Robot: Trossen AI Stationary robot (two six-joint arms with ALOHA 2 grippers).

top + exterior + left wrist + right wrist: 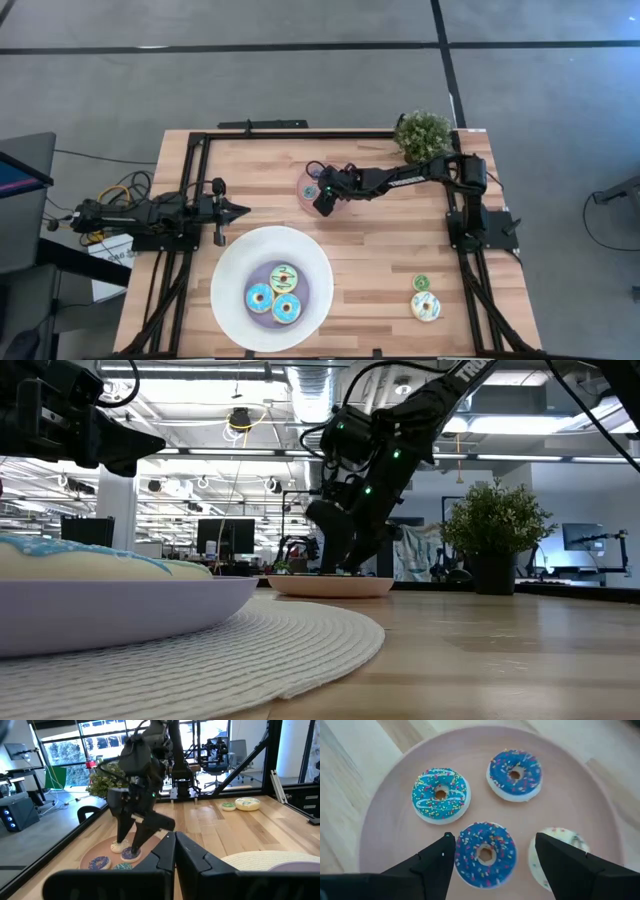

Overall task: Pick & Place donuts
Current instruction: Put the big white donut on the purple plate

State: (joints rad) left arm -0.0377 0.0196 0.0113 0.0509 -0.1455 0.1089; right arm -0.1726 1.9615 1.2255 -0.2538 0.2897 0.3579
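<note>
Our right gripper (pixel 490 851) hangs spread over the small dark-blue sprinkled toy donut (pixel 485 853) on the pink round plate (pixel 385 820); light and rigid, we judge; pinch its outer rim; beyond sit two more blue donuts (pixel 440 795); the left gripper (pixel 238 210) waits pressed together across the bench (pixel 380 250).

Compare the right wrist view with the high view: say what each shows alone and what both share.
Only the right wrist view shows four small donuts singly on the pink plate: a teal one, two blue, a cream one, with the blue between open fingers. Only the high view shows the purple plate with three donuts, two donuts on bare wood, and the idle left gripper. Both show the right gripper over the pink plate.
</note>
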